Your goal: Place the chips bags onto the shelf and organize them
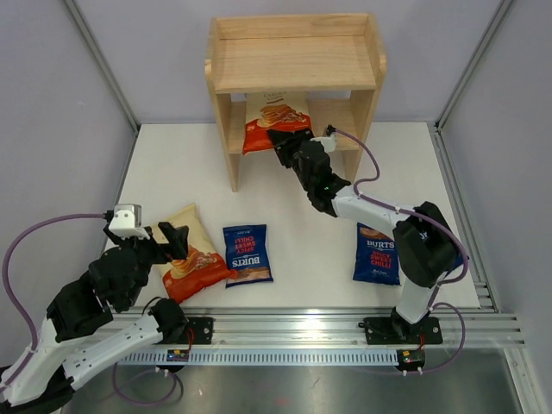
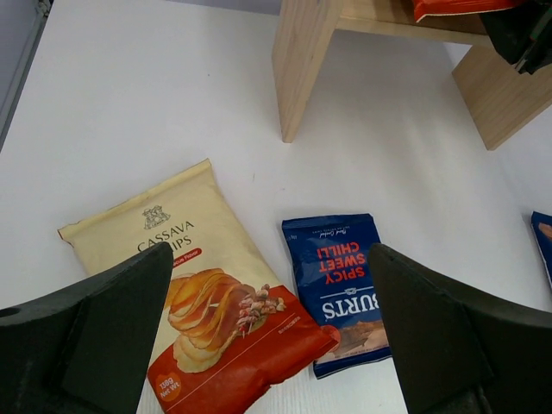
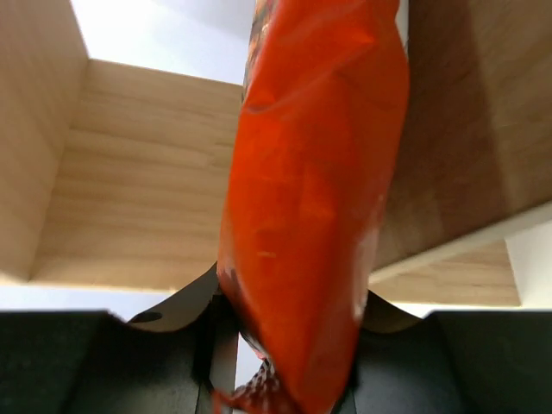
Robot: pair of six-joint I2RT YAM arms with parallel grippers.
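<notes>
The wooden shelf (image 1: 293, 65) stands at the table's far side. My right gripper (image 1: 285, 142) is shut on an orange-red chips bag (image 1: 274, 121) and holds it in the lower tier; the right wrist view shows the bag (image 3: 310, 198) upright between the jaws (image 3: 289, 336) over the shelf board (image 3: 129, 190). My left gripper (image 1: 168, 237) is open and empty above the second cream-topped bag (image 1: 191, 254), which lies flat (image 2: 190, 285). A blue BURTS bag (image 1: 247, 253) lies beside it (image 2: 345, 285). Another blue bag (image 1: 377, 253) lies at the right. A third blue bag is mostly hidden behind the right arm.
The shelf's left side panel (image 2: 302, 60) stands on the table beyond the flat bags. The right arm's body (image 1: 423, 241) rises next to the right blue bag. Grey walls enclose the table on three sides, and a metal rail (image 1: 285, 323) runs along the front.
</notes>
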